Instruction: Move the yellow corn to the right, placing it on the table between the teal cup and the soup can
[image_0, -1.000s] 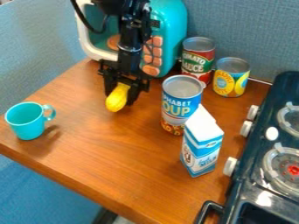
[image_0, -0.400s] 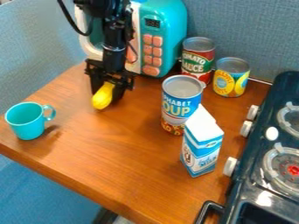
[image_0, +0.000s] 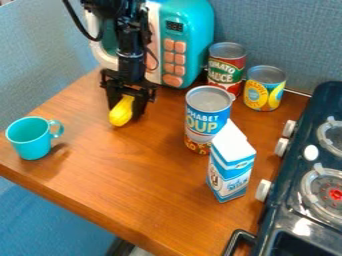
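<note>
While the gripper (image_0: 126, 109) is closed on one yellow toy (image_0: 121, 116) near the table (image_0: 127, 175)'s back, one toy microwave (image_0: 195, 30) stands close behind; one turquoise mug (image_0: 29, 141) is left, three printed-label cans (image_0: 204, 122), one blue-and-white milk carton (image_0: 232, 167) and one toy stove (image_0: 287, 200) right.

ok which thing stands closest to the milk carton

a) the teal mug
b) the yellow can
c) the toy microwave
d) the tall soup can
d: the tall soup can stands right beside the milk carton, partly behind its top, while the mug, the yellow can and the microwave are all farther off.
</note>
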